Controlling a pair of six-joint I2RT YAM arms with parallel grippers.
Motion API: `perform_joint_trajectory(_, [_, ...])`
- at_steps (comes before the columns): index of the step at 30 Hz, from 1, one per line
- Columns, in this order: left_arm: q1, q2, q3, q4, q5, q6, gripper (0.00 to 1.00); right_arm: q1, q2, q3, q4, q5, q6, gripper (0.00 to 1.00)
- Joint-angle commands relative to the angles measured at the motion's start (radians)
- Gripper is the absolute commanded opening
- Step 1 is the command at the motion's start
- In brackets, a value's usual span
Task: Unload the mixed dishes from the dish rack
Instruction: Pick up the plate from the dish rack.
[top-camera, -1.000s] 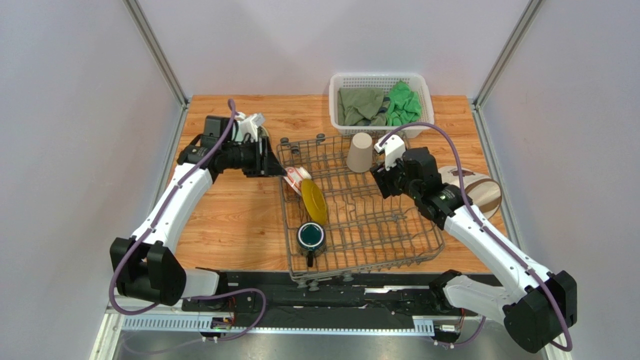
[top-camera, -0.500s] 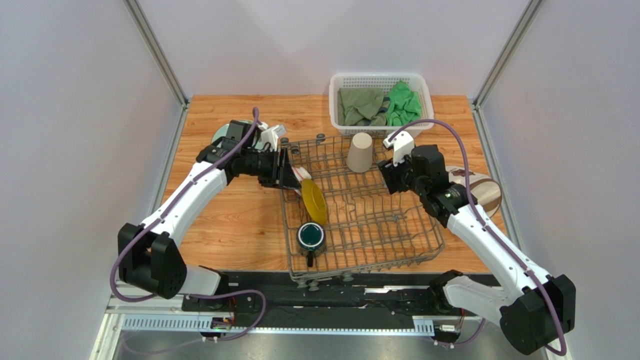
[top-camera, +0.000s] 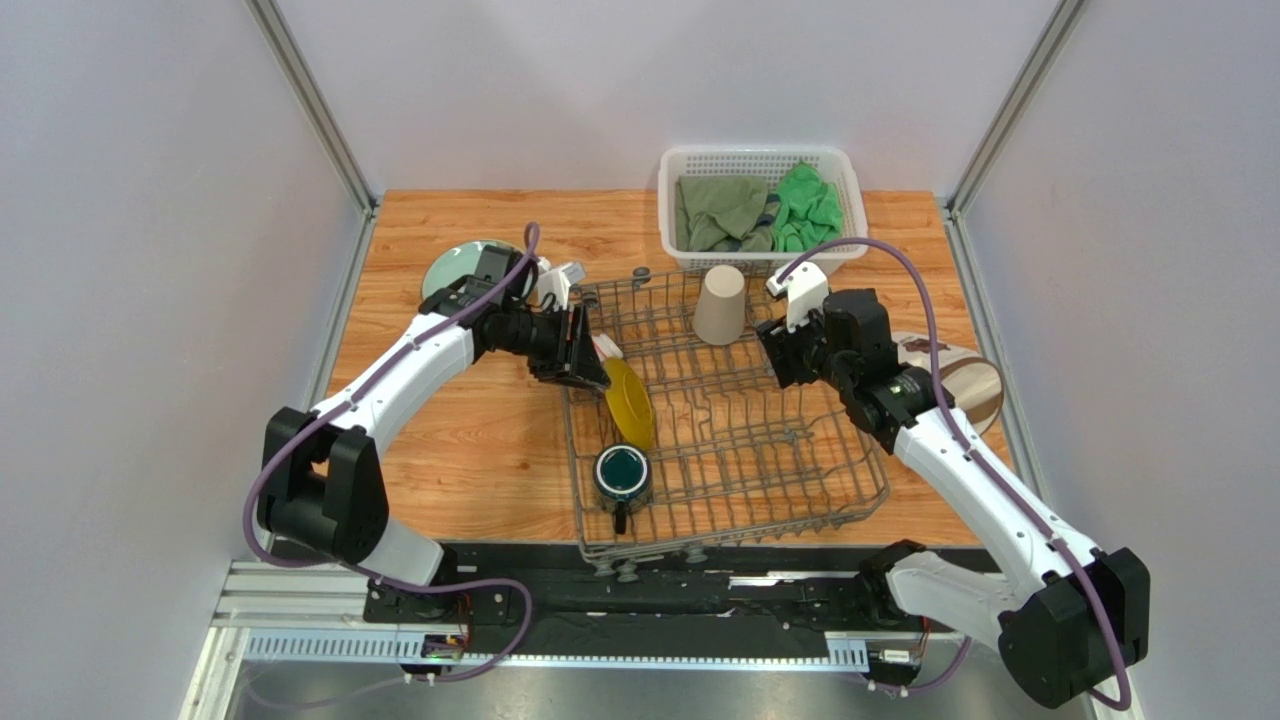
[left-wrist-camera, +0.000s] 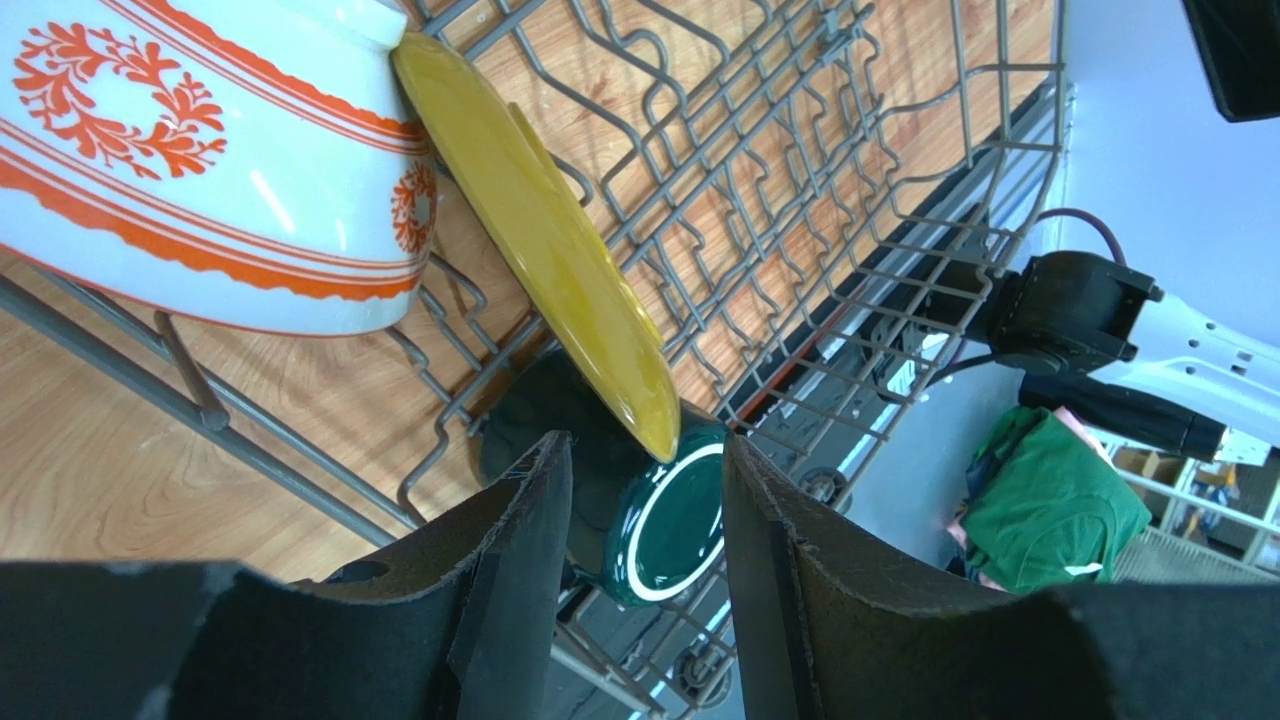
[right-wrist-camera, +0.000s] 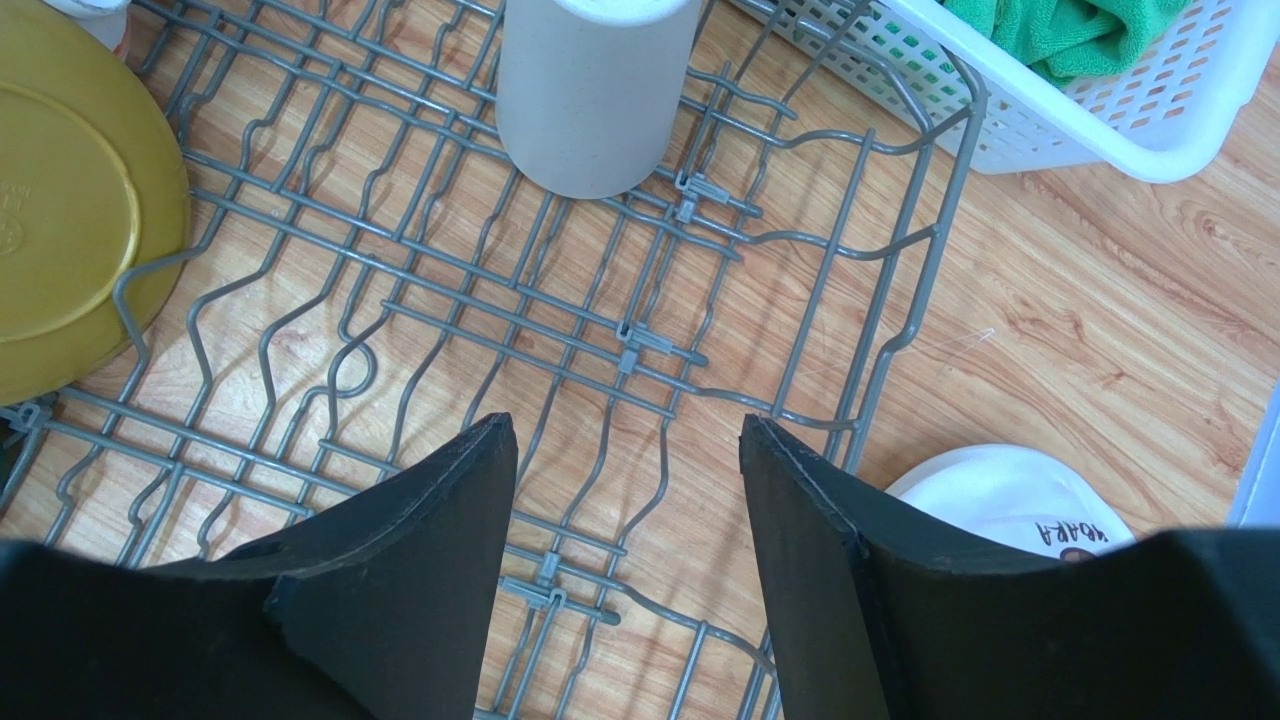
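The grey wire dish rack (top-camera: 781, 450) holds a yellow plate (top-camera: 628, 402) on edge, a dark teal mug (top-camera: 622, 474), an upside-down beige cup (top-camera: 720, 305) and a red-and-white bowl (top-camera: 607, 348). My left gripper (top-camera: 589, 357) is open and empty at the rack's left edge beside the bowl (left-wrist-camera: 196, 150). Beyond its jaws are the yellow plate (left-wrist-camera: 556, 255) and the mug (left-wrist-camera: 676, 518). My right gripper (top-camera: 769, 357) is open and empty over the rack's far right part, right of the cup (right-wrist-camera: 589, 90). A pale green plate (top-camera: 451, 267) lies on the table at the far left. A cream-and-brown bag (top-camera: 962, 383) lies right of the rack.
A white mesh basket (top-camera: 759, 162) with green cloths (top-camera: 807, 207) stands behind the rack, close to the cup. Metal frame posts run along both table sides. The black rail with the arm bases runs along the near edge.
My left arm has shifted slightly right and toward the near side at the rack's left edge, uncovering the pale green plate. My right gripper shifted slightly right.
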Motion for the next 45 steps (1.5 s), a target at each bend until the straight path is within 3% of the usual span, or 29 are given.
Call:
perform_joint_trajectory(1, [-0.01,0.026,0.01,0.029,0.01,-0.01,0.5,-0.008,0.001,-0.004,0.044,-0.009,-0.011,0.62])
perform_joint_trajectory(16, [-0.047,0.138,0.086,0.01,0.053,0.016,0.48,-0.008,-0.009,-0.007,0.044,-0.009,-0.016,0.61])
perform_joint_trajectory(22, [-0.059,0.147,0.099,0.004,0.052,0.027,0.38,-0.012,-0.015,-0.007,0.043,-0.043,-0.014,0.61])
perform_joint_trajectory(26, [-0.062,0.152,0.109,0.001,0.047,0.035,0.25,-0.017,-0.019,-0.008,0.041,-0.049,-0.014,0.61])
perform_joint_trajectory(34, [-0.062,0.163,0.135,-0.011,0.064,0.044,0.15,-0.023,-0.029,-0.011,0.037,-0.063,-0.011,0.61])
perform_joint_trajectory(38, [-0.062,0.158,0.152,-0.013,0.092,0.044,0.02,-0.026,-0.03,-0.01,0.035,-0.067,-0.011,0.61])
perform_joint_trajectory(45, [-0.062,0.101,0.172,-0.028,0.099,0.042,0.0,-0.027,-0.033,-0.011,0.035,-0.081,-0.011,0.61])
